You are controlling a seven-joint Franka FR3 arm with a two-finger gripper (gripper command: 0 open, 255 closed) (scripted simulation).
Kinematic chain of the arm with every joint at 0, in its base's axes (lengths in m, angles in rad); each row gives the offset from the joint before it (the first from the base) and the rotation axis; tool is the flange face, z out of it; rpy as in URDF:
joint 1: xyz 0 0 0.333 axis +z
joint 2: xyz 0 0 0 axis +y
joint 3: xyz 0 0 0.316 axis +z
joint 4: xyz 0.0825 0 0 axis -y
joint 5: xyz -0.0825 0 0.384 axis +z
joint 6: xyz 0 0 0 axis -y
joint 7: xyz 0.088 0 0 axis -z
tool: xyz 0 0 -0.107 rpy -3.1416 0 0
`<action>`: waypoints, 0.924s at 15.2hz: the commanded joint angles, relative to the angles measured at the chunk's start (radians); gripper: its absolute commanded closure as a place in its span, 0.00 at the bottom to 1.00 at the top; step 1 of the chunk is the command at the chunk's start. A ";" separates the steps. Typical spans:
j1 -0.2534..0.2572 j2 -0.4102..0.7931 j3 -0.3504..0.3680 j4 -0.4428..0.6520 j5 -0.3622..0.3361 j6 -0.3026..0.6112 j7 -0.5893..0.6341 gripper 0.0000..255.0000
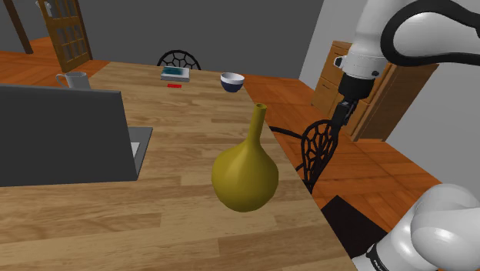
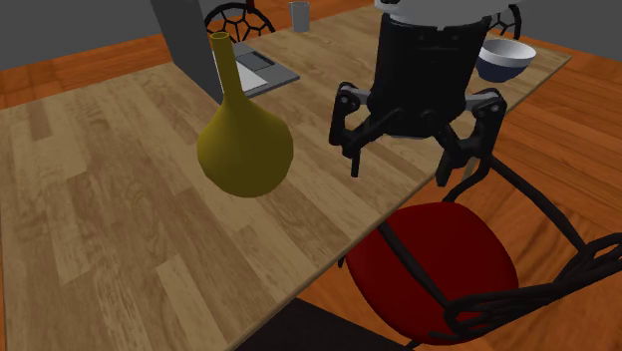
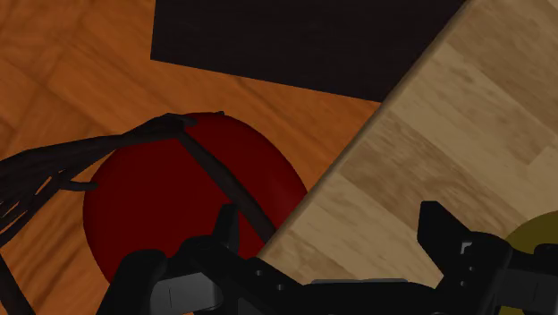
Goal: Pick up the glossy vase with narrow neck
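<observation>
An olive-yellow glossy vase (image 1: 245,175) with a round belly and a thin neck stands upright on the wooden table (image 1: 177,223). In the second exterior view the vase (image 2: 244,150) is to the left of my gripper (image 2: 399,165), well apart from it. My gripper (image 1: 343,114) hangs open and empty in the air over the table's edge, above a chair. In the wrist view the gripper (image 3: 333,228) has its fingers wide apart over the table edge, and a sliver of the vase (image 3: 537,234) shows beside one finger.
A chair with a red seat (image 2: 439,264) and black wire back (image 1: 318,150) stands under the gripper at the table's edge. An open laptop (image 1: 61,138), a mug (image 1: 73,79), a book (image 1: 175,74) and a bowl (image 1: 232,81) also sit on the table.
</observation>
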 commanded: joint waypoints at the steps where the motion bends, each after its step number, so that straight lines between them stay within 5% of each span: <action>1: 0.000 0.000 0.000 0.000 0.000 0.000 0.000 0.00; 14: 0.047 0.301 0.231 0.395 0.150 -0.130 0.323 0.00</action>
